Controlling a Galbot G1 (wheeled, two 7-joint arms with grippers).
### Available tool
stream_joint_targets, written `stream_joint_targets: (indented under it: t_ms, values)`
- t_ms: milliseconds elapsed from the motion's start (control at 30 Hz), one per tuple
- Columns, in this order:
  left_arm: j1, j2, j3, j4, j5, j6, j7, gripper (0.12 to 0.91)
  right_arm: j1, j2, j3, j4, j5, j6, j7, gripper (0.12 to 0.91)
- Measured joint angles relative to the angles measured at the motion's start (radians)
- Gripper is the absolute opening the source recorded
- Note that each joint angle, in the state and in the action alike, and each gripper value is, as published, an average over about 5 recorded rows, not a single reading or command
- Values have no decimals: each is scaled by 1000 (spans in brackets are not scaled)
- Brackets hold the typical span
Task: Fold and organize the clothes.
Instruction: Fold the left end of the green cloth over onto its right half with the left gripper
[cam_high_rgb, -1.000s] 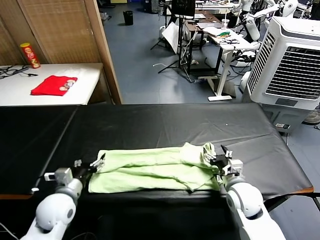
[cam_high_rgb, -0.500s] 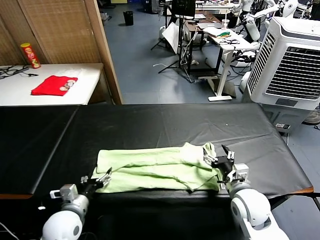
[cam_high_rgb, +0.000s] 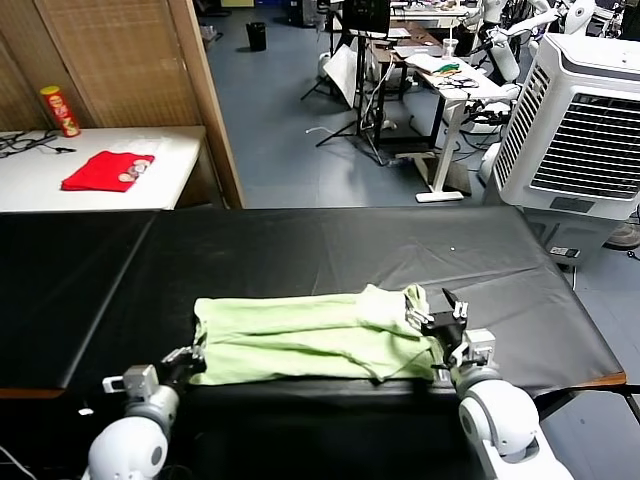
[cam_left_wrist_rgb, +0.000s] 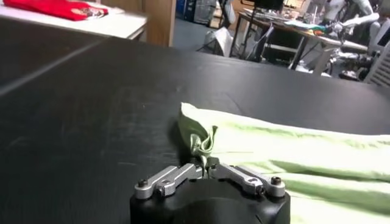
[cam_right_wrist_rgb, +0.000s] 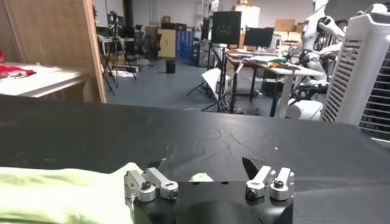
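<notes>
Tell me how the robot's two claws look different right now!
The left claw is pinched shut on the middle of the pale green thin-fabric shirt's left end; the right claw is spread wide open, gripping nothing. The left claw bunches the fabric up; the right claw only sits over the shirt's other end. Both are at the black table's near edge.

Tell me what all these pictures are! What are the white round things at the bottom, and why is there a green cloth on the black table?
The white round things are a robot's two arms. One picture comes from a camera on its head, looking down at the black table. The other two come from small cameras on its wrists, so you see each claw up close.

The green cloth is a shirt, already folded into a long strip. The robot's job is to fold it neatly.

The left gripper has pinched shut on the middle of the shirt's left end, making a little bunch of fabric. The right gripper is open at the shirt's other end, holding nothing.

Far back, a red cloth lies on a white table.
</notes>
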Motion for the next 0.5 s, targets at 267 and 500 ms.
stream_joint_targets:
  t_ms: [267,500]
  values:
    - [26,165,-109,28,133,-60,8,147,-8,17,-1,-1,-17,4,1,798]
    - [21,249,-147,-18,94,-10,-23,147,-30,42,-3,-2,-51,12,-3,798]
